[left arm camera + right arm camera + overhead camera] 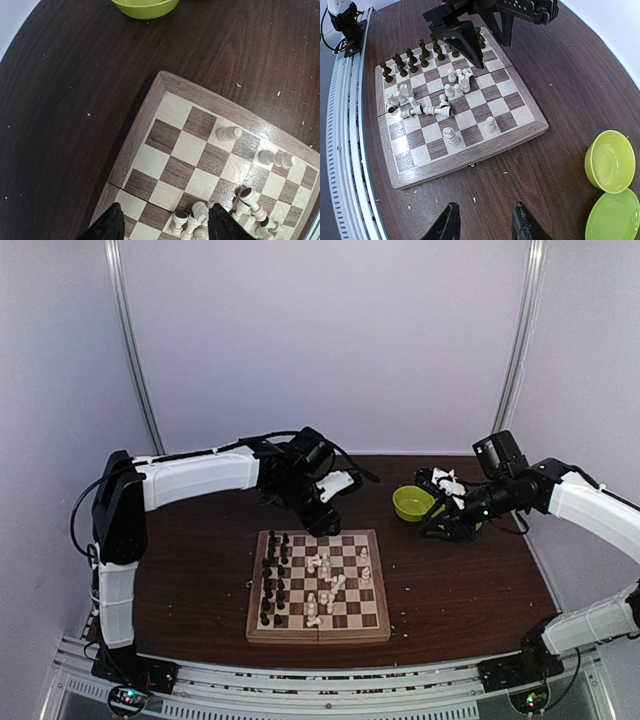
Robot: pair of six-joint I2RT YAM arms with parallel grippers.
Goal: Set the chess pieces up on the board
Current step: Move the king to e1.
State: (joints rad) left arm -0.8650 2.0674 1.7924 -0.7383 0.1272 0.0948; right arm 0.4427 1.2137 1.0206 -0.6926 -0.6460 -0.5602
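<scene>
The board [318, 635] lies at the table's middle. Dark chess pieces [272, 580] stand in two columns on its left side. White pieces [325, 580] are scattered mid-board, some standing, some lying. My left gripper [327, 525] hovers open and empty over the board's far edge, a cluster of white pieces [195, 220] between its fingertips in the left wrist view [165, 225]. My right gripper [485, 220] is open and empty over bare table, right of the board's border [470, 160]. Two white pieces [450, 135] stand near that border.
A green bowl [413, 503] sits at the back right, next to my right gripper; it also shows in the right wrist view [612, 162] beside a green plate [615, 215]. Small white crumbs [474, 200] dot the dark table.
</scene>
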